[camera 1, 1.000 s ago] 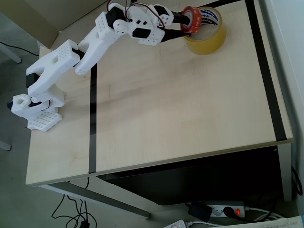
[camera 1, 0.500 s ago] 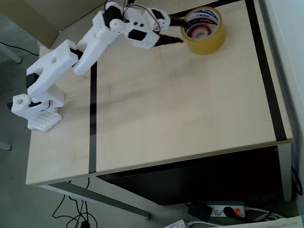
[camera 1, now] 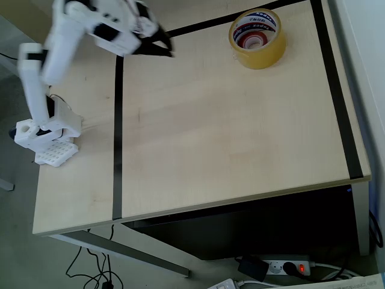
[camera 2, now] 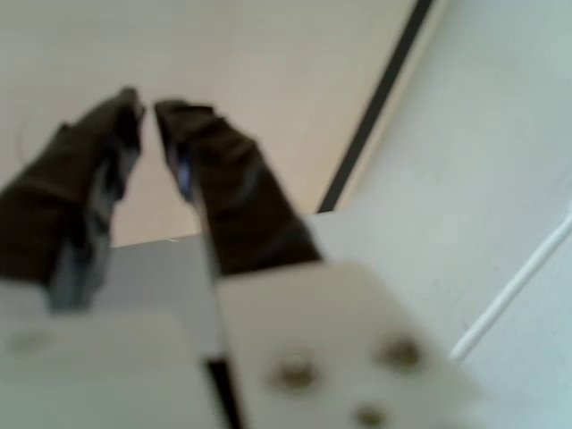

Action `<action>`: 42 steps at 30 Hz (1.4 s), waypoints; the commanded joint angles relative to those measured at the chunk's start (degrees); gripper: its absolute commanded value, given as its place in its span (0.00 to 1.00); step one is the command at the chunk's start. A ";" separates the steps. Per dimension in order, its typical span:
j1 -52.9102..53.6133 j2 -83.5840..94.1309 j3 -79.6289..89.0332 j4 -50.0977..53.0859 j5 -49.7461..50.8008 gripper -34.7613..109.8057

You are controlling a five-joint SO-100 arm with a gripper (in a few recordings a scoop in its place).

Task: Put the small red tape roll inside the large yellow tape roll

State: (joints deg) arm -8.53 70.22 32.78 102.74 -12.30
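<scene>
In the overhead view the large yellow tape roll (camera 1: 257, 37) lies flat on the far right part of the wooden table (camera 1: 228, 138), close to the far edge and just left of the black stripe (camera 1: 337, 90) that runs down the table's right side. The small red tape roll (camera 1: 251, 40) sits inside its white printed core, showing as a red ring around a pale centre.

The white arm (camera 1: 54, 54) is folded up over the far left corner, above its base (camera 1: 45, 135) at the left edge of the table. The gripper (camera 1: 161, 47) points right, well apart from both rolls, near the spot where the left black stripe (camera 1: 117, 138) meets the stripe along the far edge.

In the wrist view, which is blurred, the gripper (camera 2: 147, 105) holds nothing; its 2 dark fingers (camera 2: 214, 179) stand almost pressed together, with a thin slit of table showing between the tips. Beyond them lie pale wood, 1 black stripe (camera 2: 375, 98) running diagonally, and a pale wall to the right.
</scene>
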 commanded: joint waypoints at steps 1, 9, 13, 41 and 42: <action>-4.48 26.02 17.58 0.88 0.35 0.24; -5.71 50.71 46.23 -1.67 0.44 0.24; -1.14 69.35 70.75 -12.22 0.53 0.24; 10.46 120.76 134.56 -29.62 6.94 0.24; 10.28 120.76 135.09 -29.18 7.03 0.24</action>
State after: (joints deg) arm 1.76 189.05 167.08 70.14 -6.06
